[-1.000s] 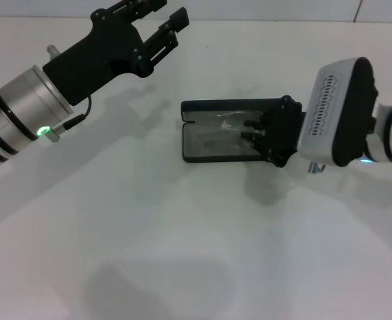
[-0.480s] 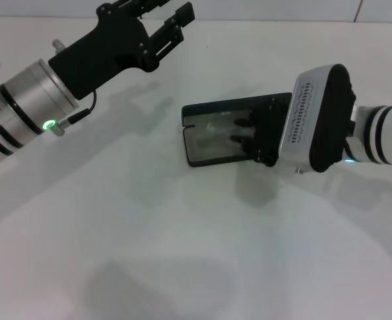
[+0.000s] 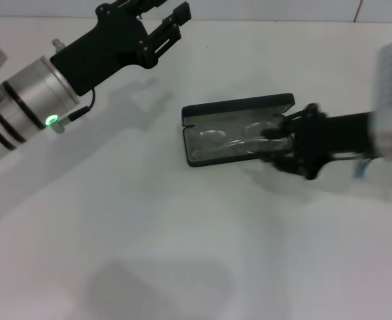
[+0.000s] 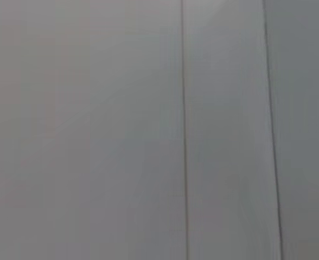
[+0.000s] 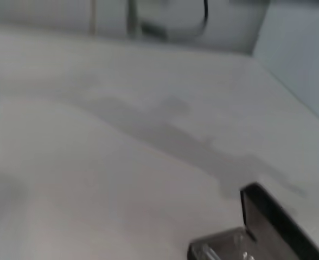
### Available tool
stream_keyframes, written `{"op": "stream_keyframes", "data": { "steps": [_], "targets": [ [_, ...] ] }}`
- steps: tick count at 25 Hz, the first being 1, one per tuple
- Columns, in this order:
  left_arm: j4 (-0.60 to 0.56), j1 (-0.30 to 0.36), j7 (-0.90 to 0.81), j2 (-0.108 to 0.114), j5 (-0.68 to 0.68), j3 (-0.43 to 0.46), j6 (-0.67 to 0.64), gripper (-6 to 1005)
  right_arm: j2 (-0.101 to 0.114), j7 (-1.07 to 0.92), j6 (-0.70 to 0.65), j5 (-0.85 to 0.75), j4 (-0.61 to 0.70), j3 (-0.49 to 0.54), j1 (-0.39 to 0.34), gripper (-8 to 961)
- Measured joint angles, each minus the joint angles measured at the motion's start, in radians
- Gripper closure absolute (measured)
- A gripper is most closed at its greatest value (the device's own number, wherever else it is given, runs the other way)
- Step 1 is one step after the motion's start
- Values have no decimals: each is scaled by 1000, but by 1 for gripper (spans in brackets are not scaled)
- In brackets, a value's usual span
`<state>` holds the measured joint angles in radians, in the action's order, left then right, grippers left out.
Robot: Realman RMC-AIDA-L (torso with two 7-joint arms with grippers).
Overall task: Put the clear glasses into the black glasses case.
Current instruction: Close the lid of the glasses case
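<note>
The fully transparent plastic wraparound glasses lie in the grey-lined tray of the open, oblong matte black clamshell case on the white tabletop. The right claw sits at the case's right end; whether it pinches them cannot be told. Best release low, arms tucked inside the rim. The left claw, spread, hovers well beyond the case.

the case is an oblong matte black clamshell with rounded corners, lying open on the white surface right of centre, its long side running left to right. its lid stands up along the far edge, and the near half shows a grey lining. the glasses are fully clear, with a wraparound lens, and lie lengthwise inside the case's near half, their right end hidden. in the right wrist view only a corner of the case shows.
</note>
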<state>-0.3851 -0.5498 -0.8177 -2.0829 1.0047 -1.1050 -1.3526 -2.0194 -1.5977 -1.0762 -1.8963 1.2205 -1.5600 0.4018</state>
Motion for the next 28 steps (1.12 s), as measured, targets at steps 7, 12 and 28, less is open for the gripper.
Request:
{"op": "stream_keyframes", "data": {
  "steps": [7, 12, 28],
  "targets": [
    [1, -80, -147, -2, 159, -6, 262, 525, 2, 170, -308, 233, -151, 454, -64, 623],
    [-7, -159, -392, -3, 403, -7, 458, 526, 4, 322, -399, 460, -394, 755, -97, 617],
    [1, -190, -435, -17, 520, -294, 557, 526, 5, 493, -498, 604, -599, 886, -91, 600]
  ]
}}
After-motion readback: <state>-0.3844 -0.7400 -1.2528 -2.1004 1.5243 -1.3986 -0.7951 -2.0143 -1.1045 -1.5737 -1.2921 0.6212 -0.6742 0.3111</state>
